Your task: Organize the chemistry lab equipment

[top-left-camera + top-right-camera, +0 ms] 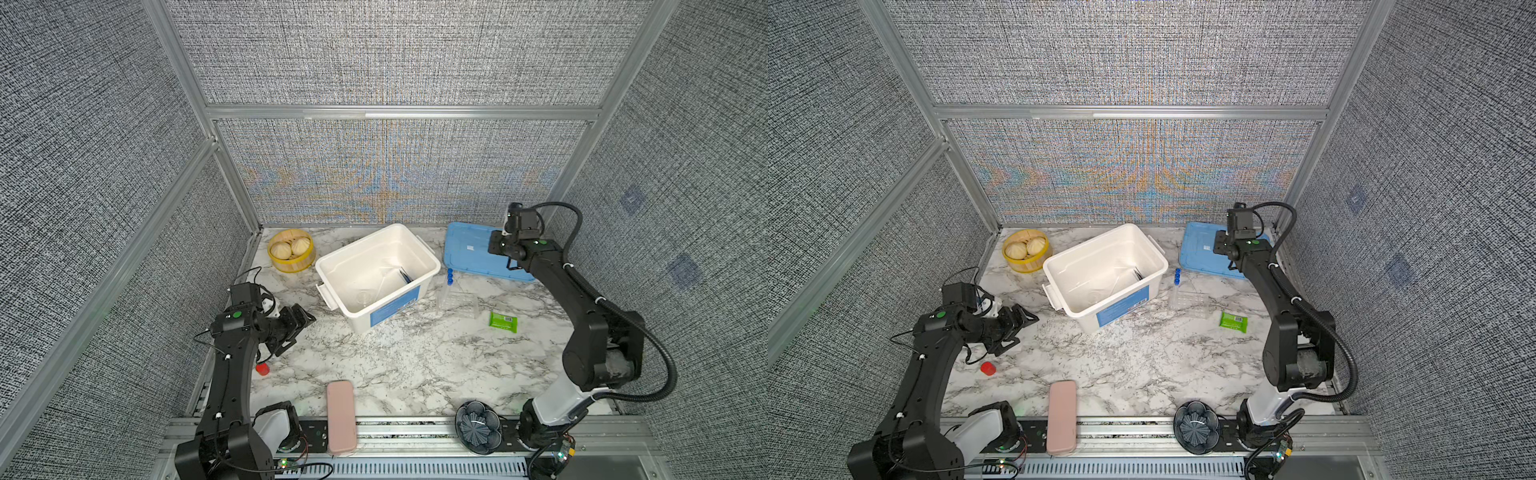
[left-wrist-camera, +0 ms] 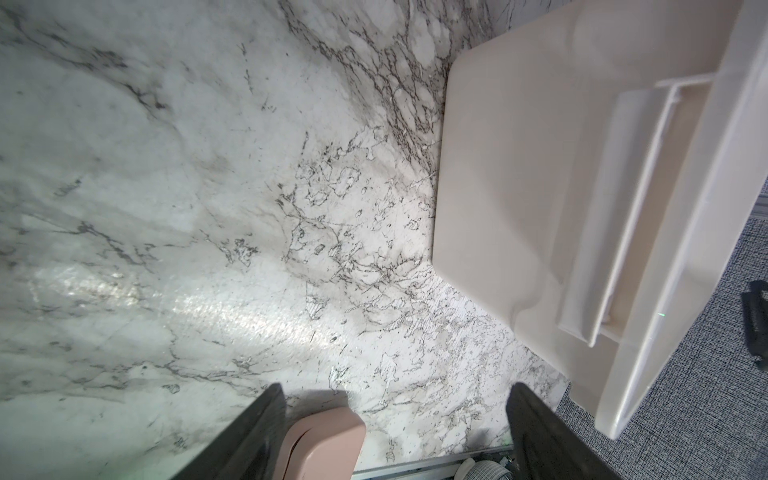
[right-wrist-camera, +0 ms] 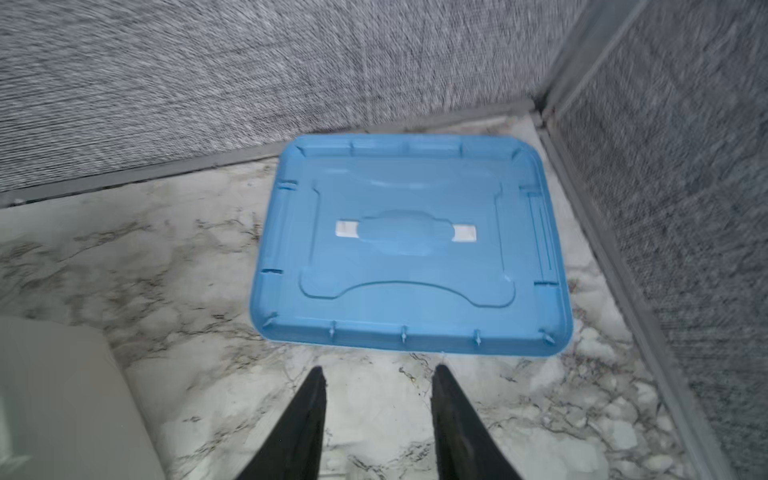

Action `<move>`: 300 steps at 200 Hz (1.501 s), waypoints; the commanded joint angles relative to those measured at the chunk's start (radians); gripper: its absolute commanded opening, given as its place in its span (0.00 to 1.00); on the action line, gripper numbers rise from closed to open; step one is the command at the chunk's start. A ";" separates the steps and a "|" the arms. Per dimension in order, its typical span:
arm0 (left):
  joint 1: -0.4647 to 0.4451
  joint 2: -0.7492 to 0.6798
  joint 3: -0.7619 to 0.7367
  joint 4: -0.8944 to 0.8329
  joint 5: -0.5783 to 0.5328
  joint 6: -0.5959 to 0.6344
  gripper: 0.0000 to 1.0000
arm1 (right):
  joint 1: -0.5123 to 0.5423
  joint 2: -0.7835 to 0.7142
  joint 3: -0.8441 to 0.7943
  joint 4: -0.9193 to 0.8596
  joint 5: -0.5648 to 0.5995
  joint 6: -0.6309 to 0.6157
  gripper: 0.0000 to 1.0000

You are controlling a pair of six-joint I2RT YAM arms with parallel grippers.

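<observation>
Blue-capped tubes (image 1: 449,277) stand upright in a clear rack (image 1: 459,305) on a white marble-patterned tabletop (image 1: 395,365) veined in grey. Grey woven walls (image 1: 395,62) in aluminium framing close the table in on three sides. The rack sits just right of a white bin (image 1: 374,253), between the bin and a green packet (image 1: 503,322). Inside the bin a dark pair of tweezers (image 1: 405,275) lies against the right wall. A small clear glass vessel (image 1: 363,297) shows faintly near the front, and the other pale items there are too faint to make out.

The right gripper (image 3: 380,372) hangs over bare marble at the near edge of a blue lid (image 3: 411,249) that lies flat in the back right corner. Its fingers (image 3: 442,386) are apart with nothing between them. The rack and tubes lie forward of it and apart from it, toward the bin.

The left gripper (image 2: 397,388) hovers left of the bin, near the bin's handle end. Its fingers (image 2: 274,399) are spread wide and hold nothing. The whole bin lies between this gripper and the rack.

A yellow steamer basket (image 1: 291,251) sits at the back left. A red cap (image 1: 262,368) and a pink case (image 1: 340,417) lie toward the front.
</observation>
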 commanded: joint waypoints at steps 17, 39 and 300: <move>0.001 0.024 0.019 -0.001 -0.007 0.022 0.85 | -0.101 0.135 0.053 -0.001 -0.096 0.010 0.41; 0.001 0.024 0.004 0.037 0.009 0.010 0.85 | -0.164 0.228 0.136 -0.086 -0.067 0.020 0.39; 0.000 -0.071 -0.012 0.075 0.000 -0.006 0.85 | -0.347 0.483 0.298 -0.358 -0.087 0.108 0.00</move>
